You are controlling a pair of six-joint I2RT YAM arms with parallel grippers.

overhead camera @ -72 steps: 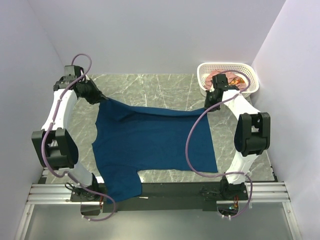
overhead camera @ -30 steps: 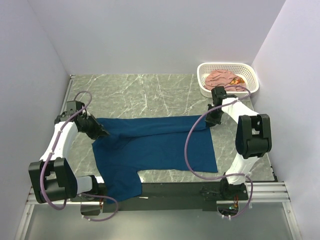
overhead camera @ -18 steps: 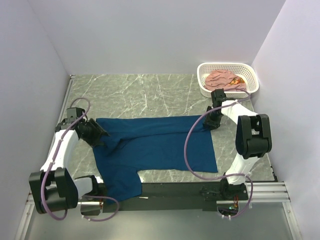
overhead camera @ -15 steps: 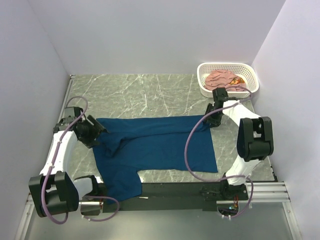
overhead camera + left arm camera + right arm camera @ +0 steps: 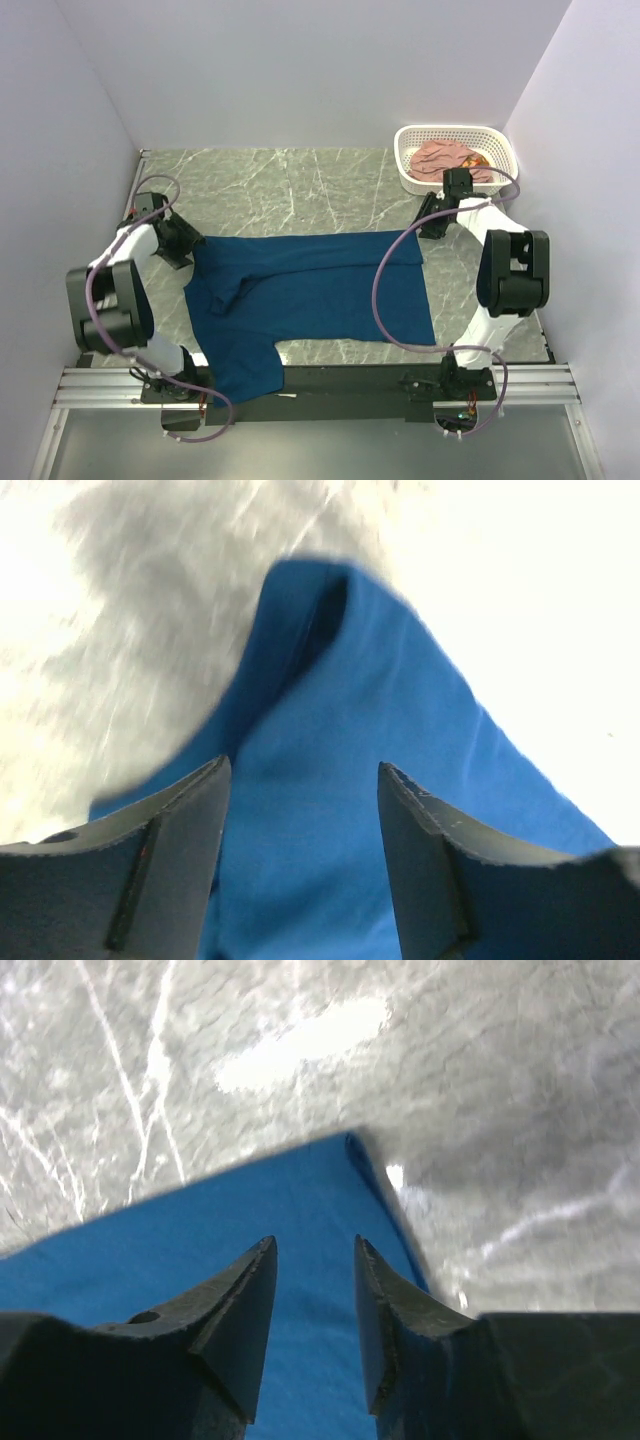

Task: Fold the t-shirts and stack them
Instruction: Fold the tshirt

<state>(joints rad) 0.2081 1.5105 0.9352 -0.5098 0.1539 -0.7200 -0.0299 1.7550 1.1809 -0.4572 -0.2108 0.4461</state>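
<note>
Top external: navy t-shirt (image 5: 310,295) lies spread on the marble table (image 5: 300,185), its far edge a straight fold. Its near-left sleeve drapes over the black rail (image 5: 350,378) by the arm bases.

Left gripper (image 5: 180,240) sits at the shirt's far-left corner, right gripper (image 5: 430,222) at its far-right corner. The right arm's purple cable (image 5: 378,290) loops over the shirt's right side.

Beyond the shirt's far-right corner a white basket (image 5: 505,150) holds the pink t-shirt (image 5: 445,155), bunched up.

Left wrist: fingers (image 5: 170,860) spread wide, nothing between them, blue cloth with a raised fold underneath.

Right wrist: fingers (image 5: 230,1330) parted, empty, above the shirt's corner, bare marble past it.
</note>
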